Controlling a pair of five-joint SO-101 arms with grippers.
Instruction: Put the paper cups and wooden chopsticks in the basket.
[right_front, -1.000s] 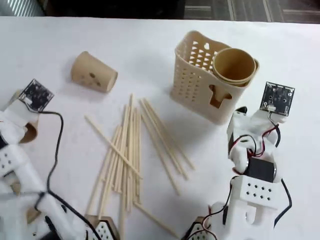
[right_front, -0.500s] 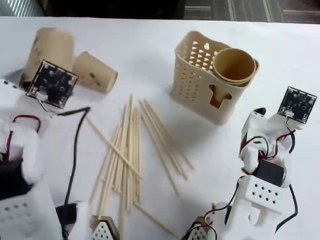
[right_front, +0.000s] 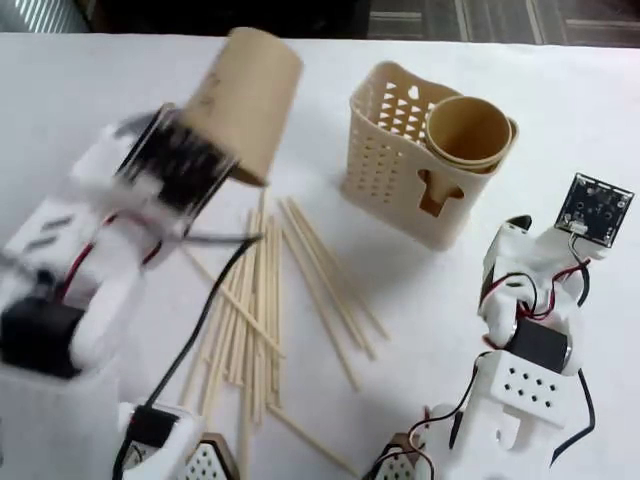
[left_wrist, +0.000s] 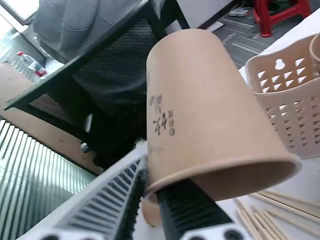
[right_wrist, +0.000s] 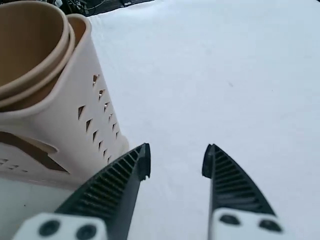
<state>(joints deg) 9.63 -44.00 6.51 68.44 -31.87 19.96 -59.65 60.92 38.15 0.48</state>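
Since half a second ago the left arm (right_front: 90, 270) has swung up and to the right, carrying the paper cup (right_front: 245, 100) from the far left of the table (right_front: 560, 100) to a raised spot just left of the basket (right_front: 385, 150). The left gripper (left_wrist: 152, 187) is clamped on the cup's rim, and the cup's mouth tilts back toward the arm. The right arm (right_front: 525, 330) has not moved. The right gripper (right_wrist: 175, 162) hangs spread apart over bare table, to the near right of the basket. Two nested cups (right_front: 468, 130) sit in the basket's right end. The chopsticks (right_front: 260, 290) lie scattered to the near left of the basket.
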